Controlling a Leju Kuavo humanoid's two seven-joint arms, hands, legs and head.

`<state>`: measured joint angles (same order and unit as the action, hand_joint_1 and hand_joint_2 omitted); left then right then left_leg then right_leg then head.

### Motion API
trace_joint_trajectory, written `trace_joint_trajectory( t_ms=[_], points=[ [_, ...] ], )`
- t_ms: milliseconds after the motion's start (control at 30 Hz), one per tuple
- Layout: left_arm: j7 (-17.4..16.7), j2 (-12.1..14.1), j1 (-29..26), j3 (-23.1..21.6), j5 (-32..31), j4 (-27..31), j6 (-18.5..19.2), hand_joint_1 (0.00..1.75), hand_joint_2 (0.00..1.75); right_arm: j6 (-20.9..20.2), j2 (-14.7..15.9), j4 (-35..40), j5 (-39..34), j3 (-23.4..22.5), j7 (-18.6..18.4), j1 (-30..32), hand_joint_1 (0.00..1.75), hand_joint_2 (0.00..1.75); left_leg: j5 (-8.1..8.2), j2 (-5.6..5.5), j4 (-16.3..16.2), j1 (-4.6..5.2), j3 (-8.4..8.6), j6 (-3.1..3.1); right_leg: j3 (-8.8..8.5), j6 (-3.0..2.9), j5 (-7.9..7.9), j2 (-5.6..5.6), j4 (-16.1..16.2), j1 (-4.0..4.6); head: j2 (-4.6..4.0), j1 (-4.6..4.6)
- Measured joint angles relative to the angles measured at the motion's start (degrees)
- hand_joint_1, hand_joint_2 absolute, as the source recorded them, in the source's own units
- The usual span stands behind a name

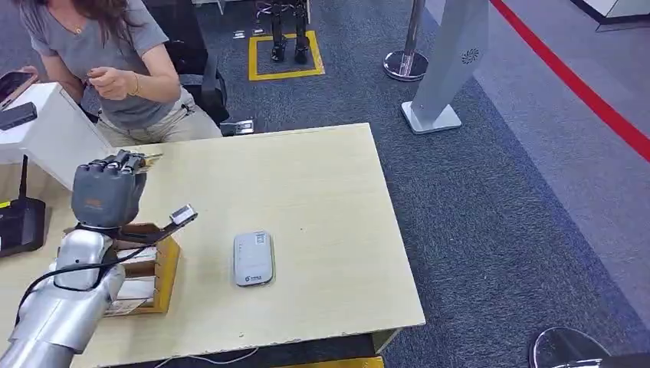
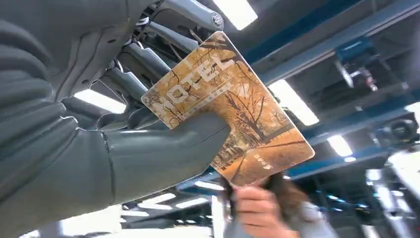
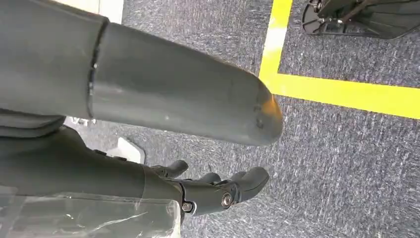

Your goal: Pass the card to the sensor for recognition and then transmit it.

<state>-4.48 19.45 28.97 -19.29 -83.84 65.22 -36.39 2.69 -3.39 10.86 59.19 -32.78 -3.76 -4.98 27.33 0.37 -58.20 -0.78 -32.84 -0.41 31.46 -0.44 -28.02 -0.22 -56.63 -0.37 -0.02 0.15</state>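
Orange card (image 2: pixel 233 109) is pinched in the left hand (image 1: pixel 107 192); right hand (image 3: pixel 148 129) hangs empty, fingers apart.

A person (image 1: pixel 115 69) in a grey top sat just beyond the far left corner of the bench (image 1: pixel 322 192), one hand raised in front of the chest. A small wooden box (image 1: pixel 157 272) stood near the bench's left edge, toward the near side. Off the left edge, a white cabinet (image 1: pixel 46 134) carried a dark phone (image 1: pixel 17 115), and a black router (image 1: pixel 19 222) sat below it. On the grey carpet (image 1: pixel 475 230) beyond the far right corner stood a grey slanted pillar (image 1: pixel 448 61) and a chrome post base (image 1: pixel 406 65). A yellow floor square (image 1: pixel 285 73) marked the carpet, and a red barrier belt stretched above it.
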Motion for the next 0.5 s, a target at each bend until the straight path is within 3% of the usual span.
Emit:
trace_joint_trajectory(
  t_ms=[200, 500],
  points=[
    [1.62, 2.69, 0.19, 6.02, 0.05, -1.64, 0.0, 1.75, 1.75, -0.02, 0.0, 0.0, 0.22, -0.09, -0.07, 0.02, 0.0, 1.75, 0.0, 0.01, 0.0, 0.01, 0.0, 0.0, 0.02, 0.0, 0.0, 0.01, 0.01, 0.0, 0.0, 0.0],
    [3.0, 3.61, 0.34, 8.87, 1.38, -2.88, 0.0, 1.75, 1.75, -0.02, -0.18, 0.0, 0.24, -0.22, -0.07, 0.01, 0.0, 1.75, 0.0, 0.01, -0.01, 0.04, 0.0, 0.0, 0.01, 0.0, 0.0, 0.01, 0.02, -0.01, 0.0, 0.02]
  ],
)
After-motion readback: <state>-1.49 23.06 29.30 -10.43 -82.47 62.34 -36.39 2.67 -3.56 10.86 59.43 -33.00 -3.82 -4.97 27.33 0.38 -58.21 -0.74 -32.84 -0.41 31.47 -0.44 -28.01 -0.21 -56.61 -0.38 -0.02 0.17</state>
